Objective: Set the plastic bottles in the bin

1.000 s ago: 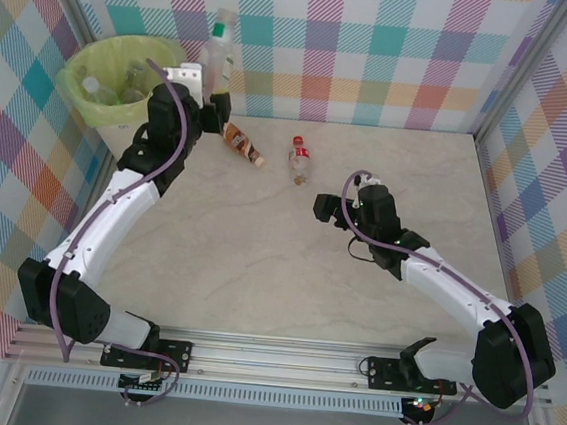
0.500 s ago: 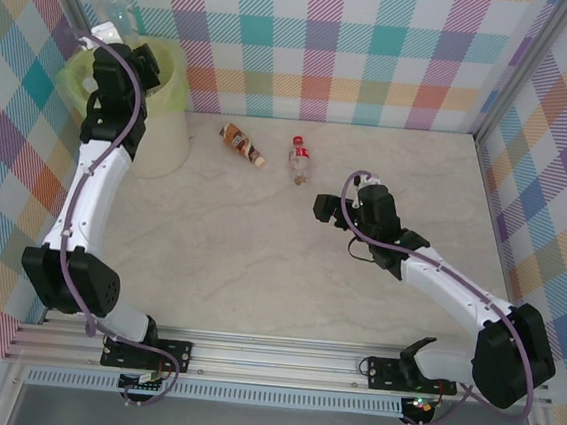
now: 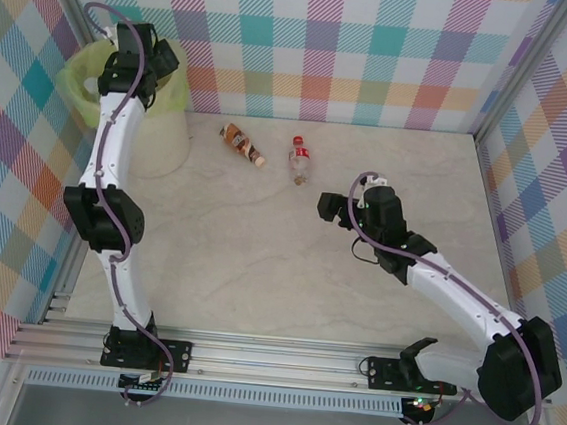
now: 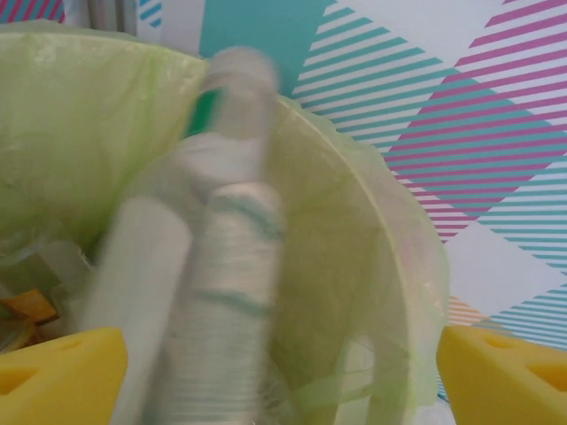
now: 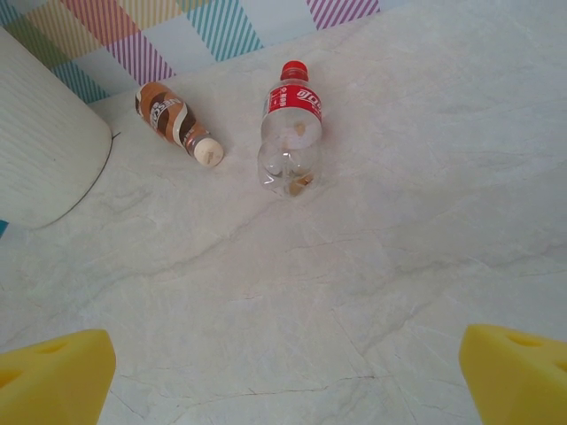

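**Left gripper (image 4: 283, 381) open over bin (image 4: 394, 239)**

Its pads stand wide apart. A blurred clear bottle (image 4: 226, 257) shows between them against the green liner. Right gripper (image 5: 283, 372) hangs wide open and empty above the table (image 5: 416, 221). Ahead of it, the brown-label bottle (image 5: 173, 119) and the red-label bottle (image 5: 291, 133) lie apart on the table.

The surface (image 5: 354, 292) looks like pale matt stone with faint veins. At the left edge, the bin (image 5: 44, 133) has a white, finely ribbed plastic wall; its bag (image 4: 354, 266) is thin, translucent, crinkled film. The red-labelled bottle (image 5: 291, 124) and brown-labelled bottle (image 5: 173, 119) are clear glossy plastic. The jaws' yellow pads (image 5: 53, 376) look matt and foamy.
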Motion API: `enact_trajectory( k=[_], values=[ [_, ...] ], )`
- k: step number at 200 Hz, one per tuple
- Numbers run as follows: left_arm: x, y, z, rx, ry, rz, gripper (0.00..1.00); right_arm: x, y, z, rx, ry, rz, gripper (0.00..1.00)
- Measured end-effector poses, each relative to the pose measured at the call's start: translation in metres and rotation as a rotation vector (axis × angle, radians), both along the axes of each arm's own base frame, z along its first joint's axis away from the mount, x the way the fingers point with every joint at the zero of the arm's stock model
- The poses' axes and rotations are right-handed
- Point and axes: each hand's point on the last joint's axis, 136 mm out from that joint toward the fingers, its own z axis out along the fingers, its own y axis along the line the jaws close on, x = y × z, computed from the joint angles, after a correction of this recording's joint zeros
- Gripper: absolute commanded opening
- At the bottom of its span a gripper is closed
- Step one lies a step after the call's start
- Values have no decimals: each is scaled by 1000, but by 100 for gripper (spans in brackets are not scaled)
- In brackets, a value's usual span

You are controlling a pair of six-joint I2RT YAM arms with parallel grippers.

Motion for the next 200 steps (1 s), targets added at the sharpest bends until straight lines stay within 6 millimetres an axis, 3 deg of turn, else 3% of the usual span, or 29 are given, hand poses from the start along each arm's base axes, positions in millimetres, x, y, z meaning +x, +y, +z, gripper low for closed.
enact_trajectory(
  k=[55,112,160,200],
  values=[
    [-14,-25,2,-36,30,-67,100,-4,-7,-10,-19,11,-18,100],
    [-49,-100,-9,-45,57,-221,100,-2,-6,-18,-32,29,-19,100],
    [-66,-166,-43,-49,92,-336,100,-1,-4,-25,-41,45,-16,100],
    [-65,-185,-77,-89,145,-343,100,-1,-4,-25,-40,47,-12,100]
  ],
)
